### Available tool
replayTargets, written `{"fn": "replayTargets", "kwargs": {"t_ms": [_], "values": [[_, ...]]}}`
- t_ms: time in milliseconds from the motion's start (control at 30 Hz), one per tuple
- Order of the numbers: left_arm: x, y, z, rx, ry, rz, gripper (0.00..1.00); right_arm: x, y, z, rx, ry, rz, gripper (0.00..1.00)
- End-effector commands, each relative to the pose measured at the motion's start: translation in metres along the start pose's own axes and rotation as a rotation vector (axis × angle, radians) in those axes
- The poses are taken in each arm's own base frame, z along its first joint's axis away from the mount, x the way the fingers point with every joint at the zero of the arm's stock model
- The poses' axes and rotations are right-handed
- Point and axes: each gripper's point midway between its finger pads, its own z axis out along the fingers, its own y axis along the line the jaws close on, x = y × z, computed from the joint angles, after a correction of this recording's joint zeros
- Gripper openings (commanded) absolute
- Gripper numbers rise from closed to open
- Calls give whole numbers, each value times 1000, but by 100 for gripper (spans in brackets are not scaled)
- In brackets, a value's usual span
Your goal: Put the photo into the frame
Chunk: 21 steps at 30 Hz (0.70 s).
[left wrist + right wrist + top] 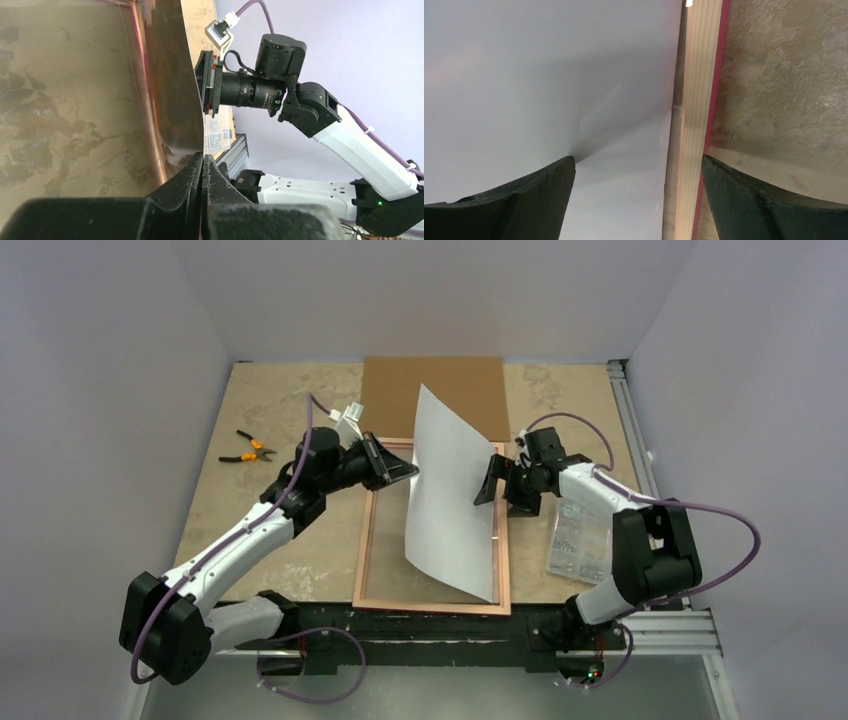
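Note:
The frame (366,540) lies flat on the table, tan wooden back up. The photo (450,490) stands tilted over it, white back toward the camera, its lower edge along the frame's right rail. My left gripper (408,472) is shut on the photo's left edge; in the left wrist view the shut gripper (202,161) pinches the photo (172,85), whose dark glossy face shows. My right gripper (490,480) is open astride the right rail. In the right wrist view one of the fingers (556,175) touches the photo (549,75), the other is outside the frame (696,100).
A brown backing board (435,390) lies at the back behind the frame. Orange-handled pliers (247,448) rest at the far left. A clear plastic box (578,540) sits under the right arm. Aluminium rails (630,420) run along the right edge.

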Motion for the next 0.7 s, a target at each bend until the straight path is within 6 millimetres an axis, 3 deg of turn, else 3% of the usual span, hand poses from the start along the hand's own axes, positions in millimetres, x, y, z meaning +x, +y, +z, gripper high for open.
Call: {"fn": "replayTargets", "kwargs": {"t_ms": [0, 133, 300, 667], "values": [[6, -26, -4, 41, 44, 12, 0, -14, 23, -22, -81, -65, 7, 96], [0, -51, -3, 103, 10, 28, 0, -22, 22, -36, -89, -107, 27, 96], [-6, -56, -1, 136, -33, -24, 0, -31, 15, -49, -97, -148, 54, 97], [-21, -86, -3, 243, -80, -48, 0, -29, 3, -48, -90, -146, 76, 96]]}}
